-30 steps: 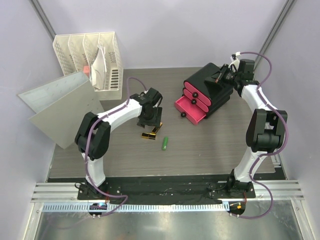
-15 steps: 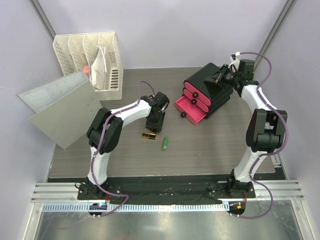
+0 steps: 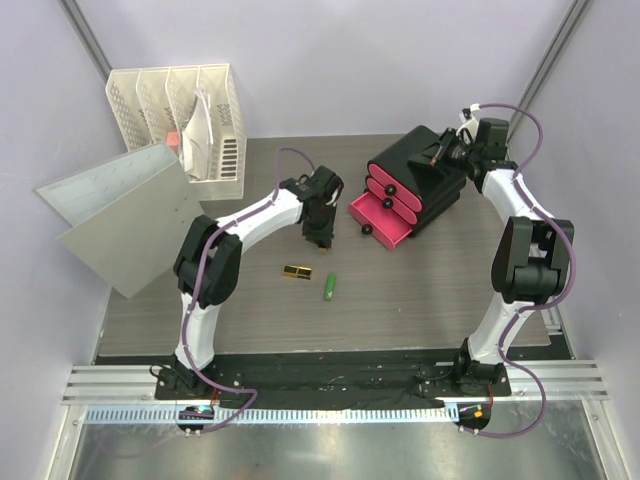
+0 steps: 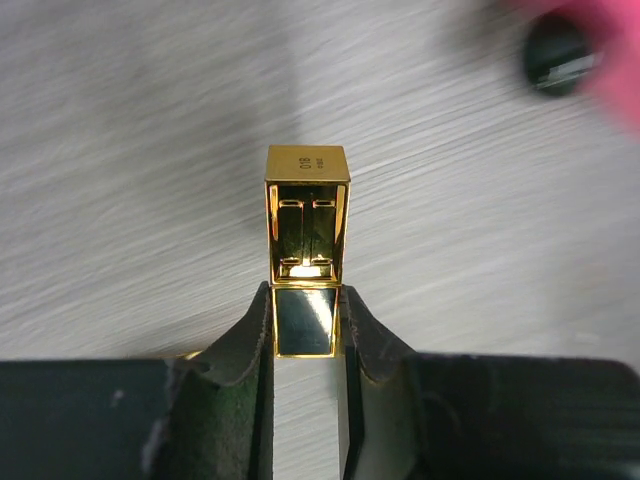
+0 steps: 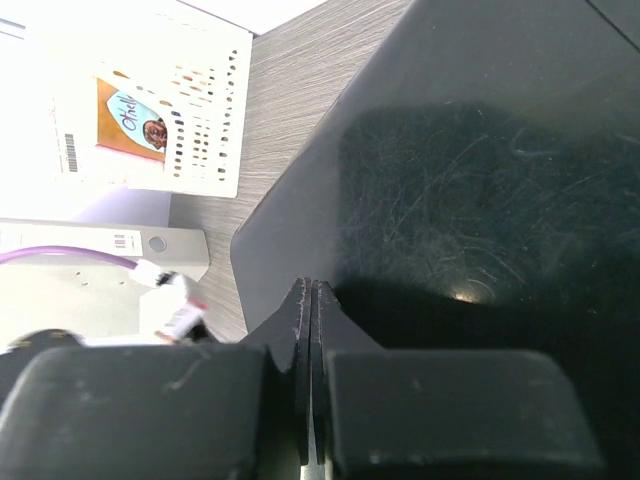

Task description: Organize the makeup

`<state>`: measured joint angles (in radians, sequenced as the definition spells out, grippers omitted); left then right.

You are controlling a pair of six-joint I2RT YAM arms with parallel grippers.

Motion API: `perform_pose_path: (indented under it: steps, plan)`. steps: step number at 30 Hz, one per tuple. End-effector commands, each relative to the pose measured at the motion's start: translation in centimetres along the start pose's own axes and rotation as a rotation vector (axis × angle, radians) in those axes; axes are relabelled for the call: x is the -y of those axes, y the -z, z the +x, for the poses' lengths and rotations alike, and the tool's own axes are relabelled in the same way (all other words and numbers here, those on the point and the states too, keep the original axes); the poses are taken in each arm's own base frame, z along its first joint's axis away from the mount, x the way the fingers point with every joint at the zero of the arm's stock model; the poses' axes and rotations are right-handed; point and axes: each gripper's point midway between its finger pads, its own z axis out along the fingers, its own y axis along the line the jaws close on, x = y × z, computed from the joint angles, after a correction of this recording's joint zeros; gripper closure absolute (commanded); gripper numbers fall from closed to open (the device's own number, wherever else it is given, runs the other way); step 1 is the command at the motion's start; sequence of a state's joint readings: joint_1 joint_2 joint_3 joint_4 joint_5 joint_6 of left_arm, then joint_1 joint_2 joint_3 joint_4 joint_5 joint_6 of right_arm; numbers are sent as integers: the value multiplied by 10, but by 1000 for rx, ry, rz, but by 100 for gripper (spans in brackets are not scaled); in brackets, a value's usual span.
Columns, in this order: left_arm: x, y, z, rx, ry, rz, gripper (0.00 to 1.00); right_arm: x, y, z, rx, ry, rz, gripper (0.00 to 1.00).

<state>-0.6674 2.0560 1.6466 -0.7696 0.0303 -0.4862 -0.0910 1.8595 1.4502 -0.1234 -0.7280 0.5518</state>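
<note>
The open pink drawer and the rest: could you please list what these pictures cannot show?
Open pink drawer: contents too small in the top view; blurred and cut off by the left wrist view's corner.
Gold lipstick in the left fingers: hidden under the arm in the top view.
Closed drawers: contents hidden by their pink fronts.

The top view looks down from above and behind the robot, far enough to take in the whole table [image 3: 450,290]. The left wrist view sits close behind the left gripper [image 4: 305,300], facing down along its fingers [image 4: 250,340] at a gold lipstick [image 4: 307,215] and the tabletop; the pink drawer [image 4: 625,60] at its 1 o'clock also shows from above. The right wrist view skims very close over the black organizer [image 5: 480,180], facing the white file rack [image 5: 200,110] at 10 o'clock; the top view shows both.
</note>
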Motion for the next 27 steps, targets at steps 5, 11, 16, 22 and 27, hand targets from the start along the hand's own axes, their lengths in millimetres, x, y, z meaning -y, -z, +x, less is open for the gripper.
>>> perform_pose_path:
  steps: [5,11,16,22,27]
  plan:
    - [93,41,-73,166,132,377,100,96,-5,101,-267,-210,306,99]
    - [118,34,-99,195,285,484,100,97,-5,102,-269,-211,308,99]
    - [126,27,-114,219,403,518,100,97,-4,102,-270,-210,307,99]
    - [134,25,-131,244,463,555,97,97,-4,104,-272,-211,308,99]
    - [137,22,-134,241,471,557,58,97,-4,106,-276,-216,307,99]
